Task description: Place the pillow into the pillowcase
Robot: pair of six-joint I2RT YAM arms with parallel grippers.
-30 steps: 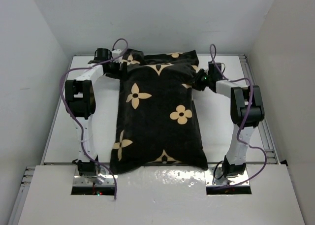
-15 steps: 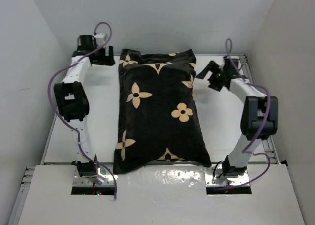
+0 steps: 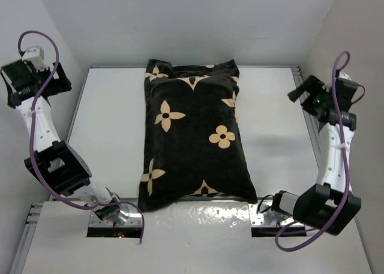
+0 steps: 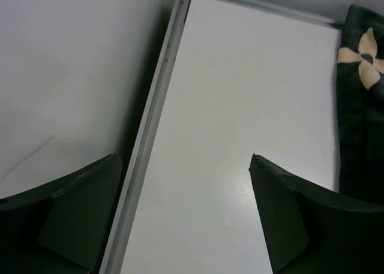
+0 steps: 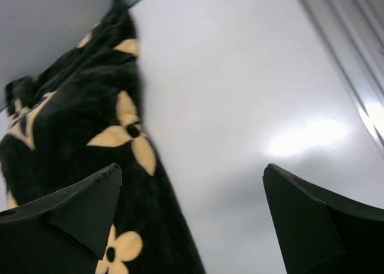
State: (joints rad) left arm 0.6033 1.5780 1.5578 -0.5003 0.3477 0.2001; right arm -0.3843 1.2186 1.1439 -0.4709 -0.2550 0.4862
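The black pillowcase (image 3: 192, 136) with beige flowers lies plump and lengthwise on the middle of the white table. No pillow shows; it is hidden. My left gripper (image 3: 53, 85) is lifted high at the far left by the wall, open and empty. In the left wrist view the left gripper (image 4: 185, 157) hangs over bare table, and the pillowcase (image 4: 360, 112) is at the right edge. My right gripper (image 3: 300, 96) is raised at the far right, open and empty. In the right wrist view the right gripper (image 5: 192, 166) is apart from the pillowcase (image 5: 90, 124).
The white table (image 3: 108, 136) has metal rails along its left side (image 4: 150, 130) and right side (image 5: 354, 58). Grey walls close in the back and both sides. Both arm bases stand at the near edge, either side of the pillowcase's near end.
Both arms have swung away from the pillowcase's far corners, outward and upward towards the side walls. The right gripper let go and opened wide. The pillowcase settled and lies still.
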